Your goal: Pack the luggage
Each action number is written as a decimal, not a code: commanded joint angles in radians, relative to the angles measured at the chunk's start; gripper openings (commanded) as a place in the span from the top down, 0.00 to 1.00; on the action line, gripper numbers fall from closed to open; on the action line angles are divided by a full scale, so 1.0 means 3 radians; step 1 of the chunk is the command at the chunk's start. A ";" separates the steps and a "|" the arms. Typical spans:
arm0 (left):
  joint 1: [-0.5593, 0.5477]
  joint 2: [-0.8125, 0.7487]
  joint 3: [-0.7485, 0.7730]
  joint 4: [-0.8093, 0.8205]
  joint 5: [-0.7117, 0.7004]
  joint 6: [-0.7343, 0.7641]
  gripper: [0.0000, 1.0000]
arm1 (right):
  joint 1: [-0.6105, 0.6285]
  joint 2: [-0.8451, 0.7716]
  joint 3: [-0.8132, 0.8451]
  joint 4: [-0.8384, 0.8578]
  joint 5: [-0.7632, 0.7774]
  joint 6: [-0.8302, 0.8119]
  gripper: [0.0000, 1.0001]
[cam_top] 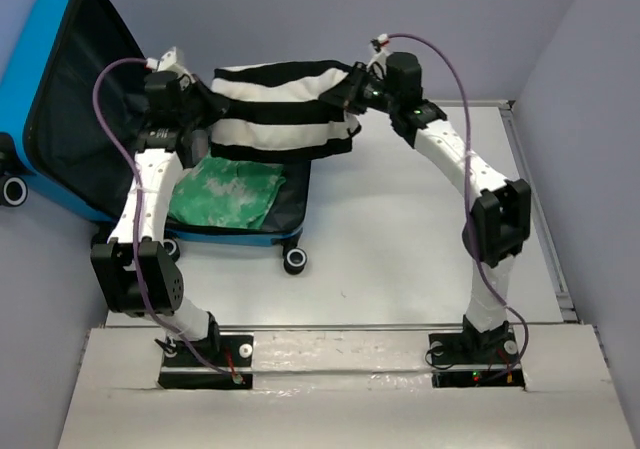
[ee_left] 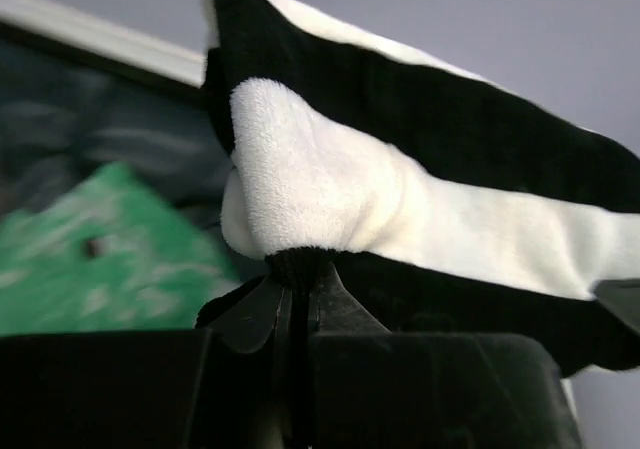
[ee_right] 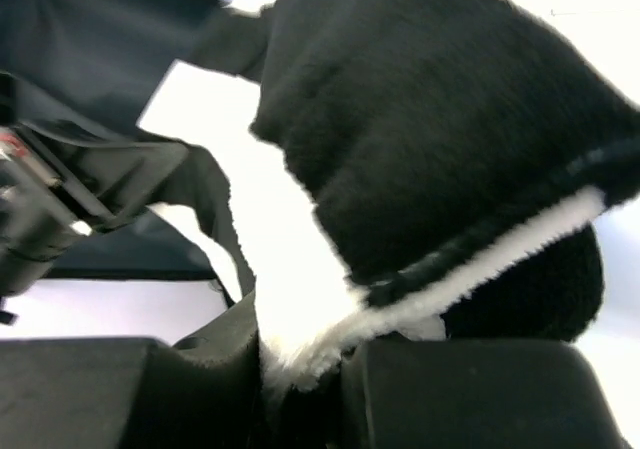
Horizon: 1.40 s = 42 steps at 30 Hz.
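Luggage [cam_top: 75,119] sits open at ten o'clock of the table [cam_top: 400,239] in the overhead view. Its blue hard-shell lid is propped up toward nine o'clock with black fabric lining showing, and its base lies flat with a crumpled green garment [cam_top: 225,194] inside. A black-and-white striped blanket [cam_top: 275,109] hangs stretched between the left gripper [cam_top: 197,101] and the right gripper [cam_top: 355,89], its long axis running nine to three o'clock over the far edge of the base. The open base lies below the blanket toward six o'clock, and the left arm is the nearer one to the luggage, so the coming move looks like a lowering toward seven o'clock. From the left wrist, the left gripper [ee_left: 293,269] is pinched together on a bunched fold of the blanket [ee_left: 420,209], a thick, soft plush pile, with the green garment [ee_left: 90,259] blurred at eight o'clock. From the right wrist, the right gripper [ee_right: 300,369] is clamped on a fleecy, white-trimmed edge of the blanket [ee_right: 430,139], with dark lining at ten o'clock.
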 commanded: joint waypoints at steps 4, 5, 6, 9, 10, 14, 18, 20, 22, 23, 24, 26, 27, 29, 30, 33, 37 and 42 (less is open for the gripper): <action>0.0939 -0.0357 -0.0705 -0.0288 -0.0394 0.0102 0.21 | 0.0603 0.1595 0.2077 -0.0467 -0.0105 0.0196 0.43; 0.0960 -0.0413 -0.0710 -0.0334 -0.0628 0.0188 0.10 | 0.0635 0.2109 0.2460 -0.0883 -0.0100 0.0069 0.28; 0.0961 -0.0464 -0.0705 -0.0400 -0.0731 0.0214 0.05 | 0.0635 0.2321 0.3051 -0.1060 -0.0095 0.0012 0.01; 0.0920 -0.0817 -0.0695 -0.0411 -0.0962 0.0225 0.01 | 0.0635 0.2452 0.2951 -0.1108 -0.0035 -0.0105 0.00; 0.0864 -0.0914 -0.0690 -0.0467 -0.1028 0.0235 0.01 | 0.0635 0.2375 0.2575 -0.1057 -0.0008 -0.0146 0.00; 0.0654 -0.1431 -0.0725 -0.0626 -0.1259 0.0260 0.01 | 0.0696 0.2124 0.2269 -0.1010 0.0084 -0.0509 0.00; 0.0449 -0.2192 -0.1021 -0.0876 -0.1621 0.0306 0.03 | 0.0900 0.1875 0.2356 -0.1184 0.0445 -0.0913 0.00; 0.0454 -0.2610 -0.1169 -0.1070 -0.1988 0.0357 0.03 | 0.0952 0.1746 0.2361 -0.1265 0.0741 -0.1137 0.00; 0.0449 -0.2872 -0.1272 -0.1163 -0.2321 0.0403 0.03 | 0.0983 0.1502 0.2310 -0.1271 0.0871 -0.1225 0.00; 0.0449 -0.3111 -0.1333 -0.1183 -0.2672 0.0419 0.03 | 0.0983 0.1424 0.2290 -0.1266 0.0967 -0.1271 0.00; 0.0449 -0.3215 -0.1420 -0.1249 -0.2832 0.0424 0.03 | 0.0983 0.1343 0.2275 -0.1266 0.0999 -0.1312 0.00; 0.0454 -0.3414 -0.1527 -0.1291 -0.3256 0.0475 0.03 | 0.1013 0.1113 0.2259 -0.1271 0.1090 -0.1470 0.00; 0.0454 -0.3456 -0.1553 -0.1316 -0.3405 0.0490 0.03 | 0.1013 0.1031 0.2239 -0.1276 0.1142 -0.1517 0.00; 0.0449 -0.3482 -0.1594 -0.1449 -0.3799 0.0480 0.04 | 0.1013 0.0866 0.2127 -0.1302 0.1249 -0.1609 0.00; 0.0454 -0.3497 -0.1681 -0.1470 -0.3917 0.0430 0.04 | 0.1013 0.0679 0.2045 -0.1302 0.1381 -0.1695 0.00; 0.0454 -0.3548 -0.1880 -0.1379 -0.4153 0.0353 0.04 | 0.1013 0.0356 0.1652 -0.1297 0.1683 -0.1864 0.00; 0.0449 -0.3548 -0.2029 -0.1204 -0.4429 0.0393 0.03 | 0.1013 0.0141 0.1196 -0.1302 0.1940 -0.2044 0.00; 0.0454 -0.3431 -0.2019 -0.1194 -0.4675 0.0434 0.01 | 0.1013 -0.0176 0.0333 -0.1103 0.1859 -0.1952 0.33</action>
